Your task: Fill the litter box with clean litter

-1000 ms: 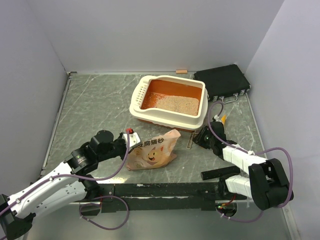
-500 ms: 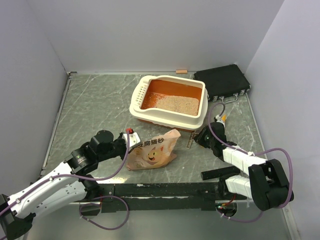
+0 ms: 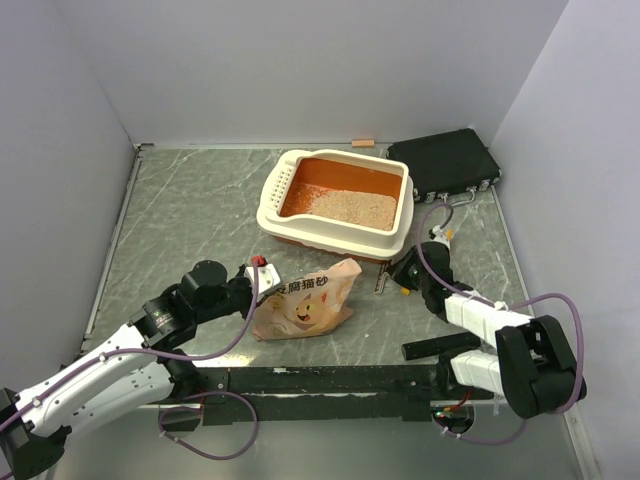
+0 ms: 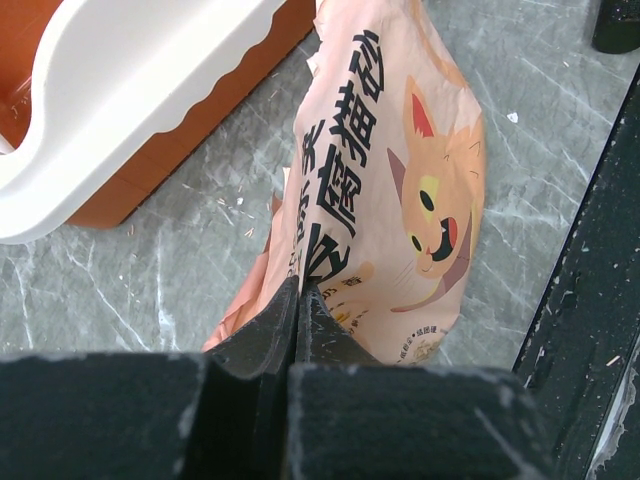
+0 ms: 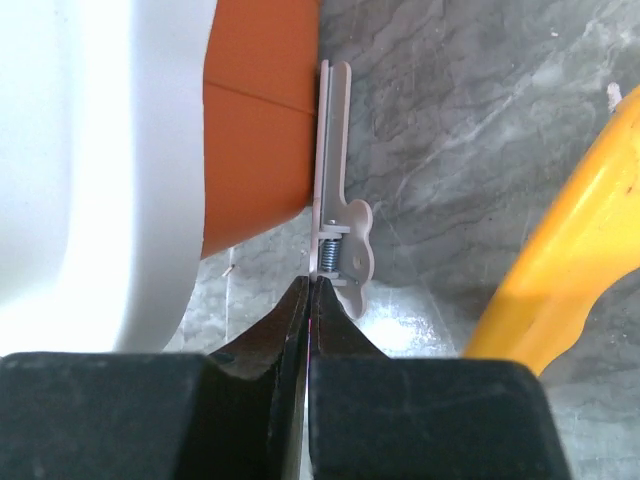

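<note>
- Pinch of left gripper [image 4: 297, 292] on bag [image 4: 400, 180] edge, presumably for tipping into box [image 3: 330, 226].
- Closed right gripper [image 5: 307, 290], clip [image 5: 335, 140] just ahead; hold on clip unclear.

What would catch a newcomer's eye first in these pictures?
The orange litter box with its wide cream rim stands out at the middle of the table, toward the back. Beige litter covers part of its floor. Just in front of it lies a crumpled tan paper bag with a cartoon cat face, its edge pinched in the left end effector.
</note>
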Motion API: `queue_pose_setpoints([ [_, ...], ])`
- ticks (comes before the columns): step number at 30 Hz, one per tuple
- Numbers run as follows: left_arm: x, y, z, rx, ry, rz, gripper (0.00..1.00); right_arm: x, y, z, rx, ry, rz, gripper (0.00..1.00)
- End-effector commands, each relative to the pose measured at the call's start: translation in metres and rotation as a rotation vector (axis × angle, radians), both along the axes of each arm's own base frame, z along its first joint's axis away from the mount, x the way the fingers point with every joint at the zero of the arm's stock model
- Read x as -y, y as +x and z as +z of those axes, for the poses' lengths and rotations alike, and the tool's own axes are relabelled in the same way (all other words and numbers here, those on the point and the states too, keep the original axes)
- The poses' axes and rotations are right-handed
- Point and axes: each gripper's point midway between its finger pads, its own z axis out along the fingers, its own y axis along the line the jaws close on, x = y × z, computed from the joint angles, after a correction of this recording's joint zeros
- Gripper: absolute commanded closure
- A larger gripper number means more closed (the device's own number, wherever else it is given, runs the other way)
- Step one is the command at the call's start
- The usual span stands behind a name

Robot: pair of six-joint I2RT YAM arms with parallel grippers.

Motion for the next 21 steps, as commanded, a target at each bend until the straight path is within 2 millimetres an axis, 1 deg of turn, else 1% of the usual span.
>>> queue_pose_setpoints([
  [1, 0.003, 0.009, 0.021, 0.061, -0.07, 0.031, 0.93, 0.007, 0.0, 0.009, 0.056, -0.036, -0.006, 1.0],
  [2, 0.002, 0.011, 0.021, 0.062, -0.069, 0.043, 0.87, 0.011, -0.006, 0.005, 0.037, -0.054, -0.012, 1.0],
  [3, 0.002, 0.011, 0.021, 0.064, -0.069, 0.045, 0.87, 0.011, -0.008, 0.014, 0.063, -0.053, -0.01, 1.0],
  [4, 0.001, 0.011, 0.021, 0.065, -0.067, 0.043, 0.87, 0.013, -0.012, 0.016, 0.063, -0.057, -0.009, 1.0],
  [5, 0.004, 0.007, 0.023, 0.059, -0.072, 0.02, 0.81, 0.014, -0.016, 0.017, 0.062, -0.06, -0.01, 1.0],
  [6, 0.005, 0.005, 0.025, 0.059, -0.075, 0.006, 0.77, 0.02, -0.024, 0.019, 0.054, -0.081, -0.024, 1.0],
  [7, 0.007, 0.003, 0.029, 0.064, -0.08, -0.017, 0.73, 0.021, -0.026, 0.024, 0.068, -0.081, -0.023, 1.0],
  [8, 0.01, -0.002, 0.032, 0.06, -0.089, -0.045, 0.68, 0.023, -0.035, 0.021, 0.043, -0.091, -0.02, 1.0],
  [9, 0.01, -0.002, 0.035, 0.064, -0.093, -0.045, 0.66, 0.027, -0.043, 0.024, 0.038, -0.102, -0.031, 1.0],
  [10, 0.011, -0.002, 0.038, 0.069, -0.095, -0.049, 0.66, 0.027, -0.048, 0.025, 0.034, -0.106, -0.027, 1.0],
  [12, 0.012, -0.004, 0.04, 0.064, -0.093, -0.067, 0.65, 0.028, -0.055, 0.035, 0.061, -0.104, -0.027, 1.0],
  [13, 0.013, -0.005, 0.045, 0.062, -0.103, -0.065, 0.64, 0.029, -0.064, 0.033, 0.03, -0.116, -0.017, 1.0],
  [15, 0.015, -0.009, 0.046, 0.039, -0.098, -0.089, 0.59, 0.031, -0.07, 0.043, 0.049, -0.12, -0.017, 1.0],
  [16, 0.016, -0.01, 0.054, 0.041, -0.106, -0.096, 0.59, 0.035, -0.075, 0.046, 0.038, -0.137, -0.022, 1.0],
  [17, 0.017, -0.013, 0.056, 0.034, -0.106, -0.111, 0.58, 0.036, -0.079, 0.049, 0.04, -0.144, -0.019, 1.0],
  [18, 0.017, -0.016, 0.056, 0.015, -0.098, -0.125, 0.58, 0.038, -0.08, 0.057, 0.068, -0.146, -0.02, 1.0],
  [19, 0.018, -0.017, 0.064, 0.015, -0.109, -0.124, 0.58, 0.043, -0.084, 0.062, 0.066, -0.16, -0.031, 1.0],
  [20, 0.018, -0.017, 0.067, 0.013, -0.116, -0.119, 0.57, 0.044, -0.086, 0.068, 0.079, -0.164, -0.035, 1.0],
  [21, 0.019, -0.018, 0.069, -0.004, -0.12, -0.119, 0.57, 0.046, -0.087, 0.078, 0.114, -0.167, -0.037, 1.0],
])
